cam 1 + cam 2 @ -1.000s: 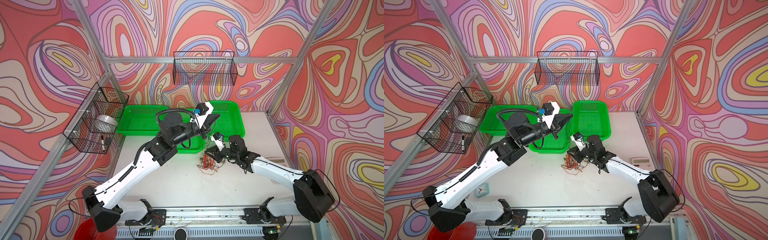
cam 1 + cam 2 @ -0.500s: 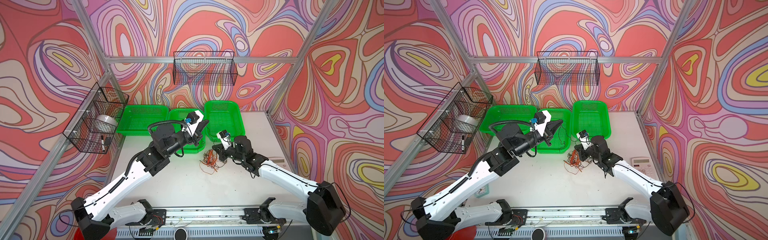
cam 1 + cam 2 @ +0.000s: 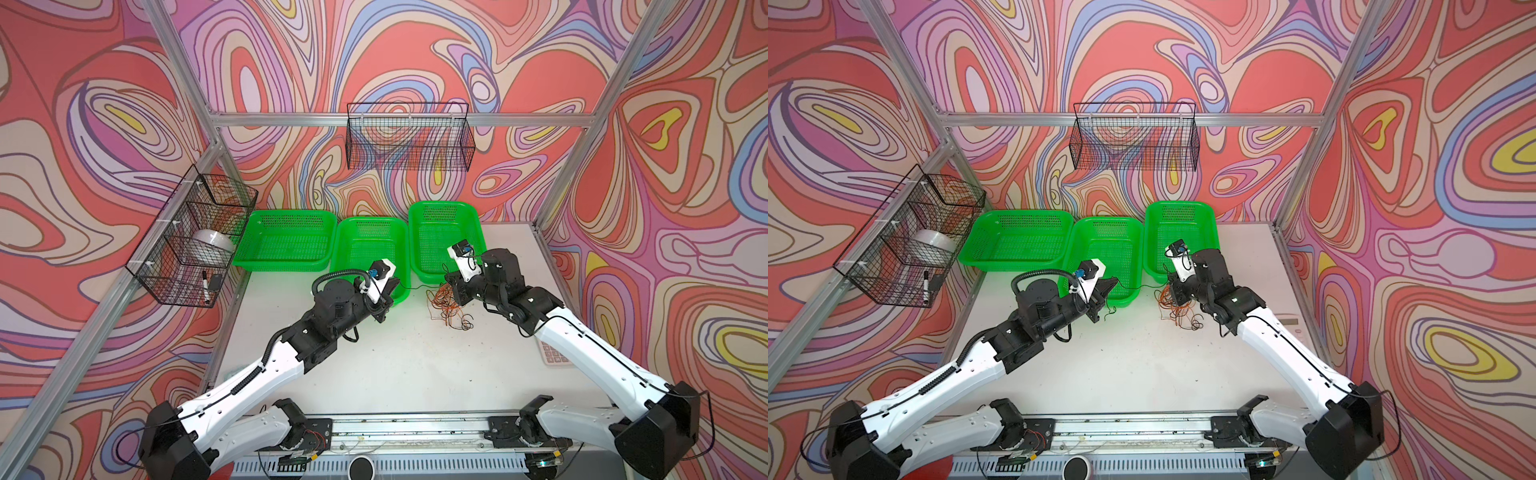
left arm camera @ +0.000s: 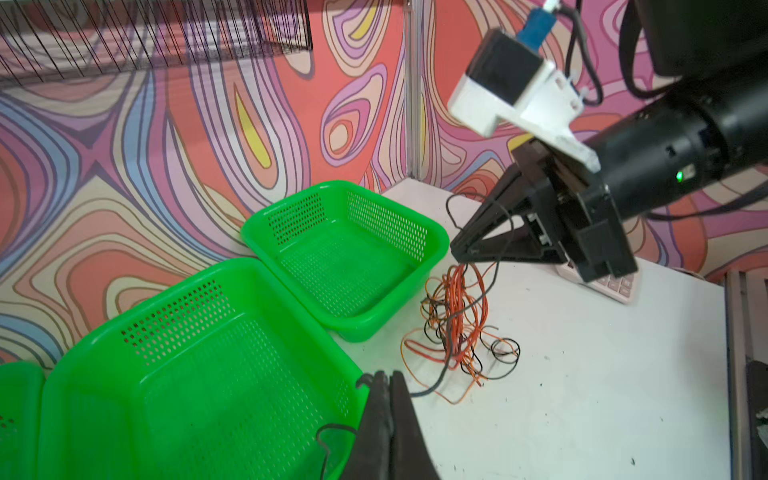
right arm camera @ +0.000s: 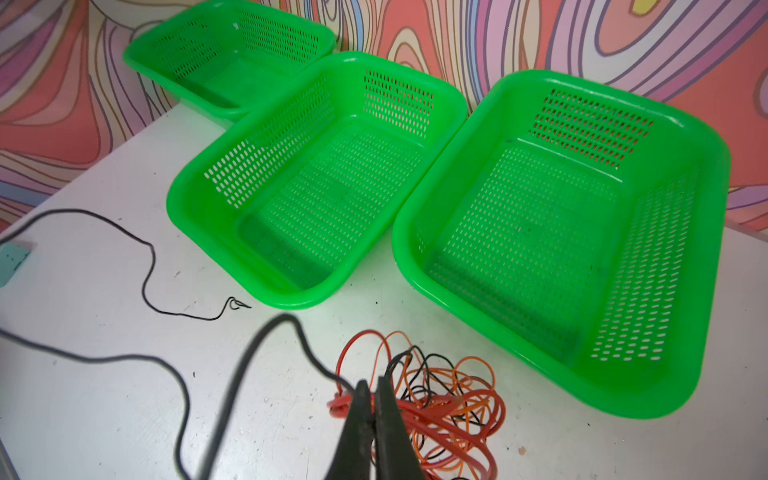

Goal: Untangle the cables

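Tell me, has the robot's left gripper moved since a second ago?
Yes. The left gripper pulled back: from over the far end of the middle green perforated plastic basket to its near rim.

My left arm (image 3: 266, 370) reaches out low from its base, elbow bent, forearm angled in toward the middle, and my left gripper (image 3: 397, 284) is pinched right down, fingers (image 4: 399, 399) pressed flat together. Over on the other side my right arm (image 3: 590, 345) stretches in long from its shoulder, wrist tipped downward, right gripper (image 3: 449, 289) pointing toward the left one but well apart from it, jaws squeezed tight with barely a sliver between them
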Controlling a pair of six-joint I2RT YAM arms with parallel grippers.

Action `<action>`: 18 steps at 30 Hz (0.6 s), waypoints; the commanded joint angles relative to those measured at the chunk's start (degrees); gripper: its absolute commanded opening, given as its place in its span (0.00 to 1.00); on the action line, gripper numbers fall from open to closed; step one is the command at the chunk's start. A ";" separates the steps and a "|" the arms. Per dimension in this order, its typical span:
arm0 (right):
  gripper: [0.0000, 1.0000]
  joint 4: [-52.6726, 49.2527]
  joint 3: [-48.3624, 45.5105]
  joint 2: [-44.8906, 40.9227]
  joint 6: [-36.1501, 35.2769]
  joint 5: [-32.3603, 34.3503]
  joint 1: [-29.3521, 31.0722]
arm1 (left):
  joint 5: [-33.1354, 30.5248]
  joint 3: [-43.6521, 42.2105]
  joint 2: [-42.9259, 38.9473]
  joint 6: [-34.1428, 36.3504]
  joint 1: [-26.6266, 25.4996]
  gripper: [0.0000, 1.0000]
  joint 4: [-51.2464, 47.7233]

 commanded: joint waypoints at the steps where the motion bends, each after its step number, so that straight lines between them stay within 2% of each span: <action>1: 0.00 -4.87 -0.20 2.18 -0.54 0.76 -0.03 | -0.72 -5.03 0.34 -2.40 0.29 0.00 8.10; 3: 0.00 -4.39 -0.69 2.67 -0.38 0.01 -0.02 | 0.37 -7.27 2.11 -2.91 0.39 0.00 11.40; 4: 0.00 -4.09 -1.03 2.98 -0.25 -0.32 0.03 | 0.38 -7.83 3.12 -3.28 0.39 0.06 12.41; 7: 0.00 -3.68 -1.79 4.00 0.02 -1.18 0.01 | 2.61 -8.59 5.41 -3.07 0.39 0.50 13.62; 8: 0.00 -3.44 -2.10 4.32 0.22 -1.59 -0.01 | 3.14 -8.85 5.84 -3.04 0.39 0.61 14.03; 9: 0.00 -3.07 -2.53 4.57 0.63 -1.71 -0.04 | 3.29 -9.16 5.96 -3.01 0.38 0.67 14.28; 12: 0.00 -2.54 -2.85 4.97 0.94 -1.91 0.03 | 2.15 -10.06 4.91 -3.09 0.38 0.78 14.75; 17: 0.00 -2.44 -2.68 5.13 0.91 -1.35 -0.01 | 3.76 -8.13 2.90 -1.91 0.29 0.84 10.58; 18: 0.00 -2.24 -2.77 5.19 0.93 -1.15 -0.04 | 3.77 -7.37 2.81 -1.64 0.21 0.92 9.26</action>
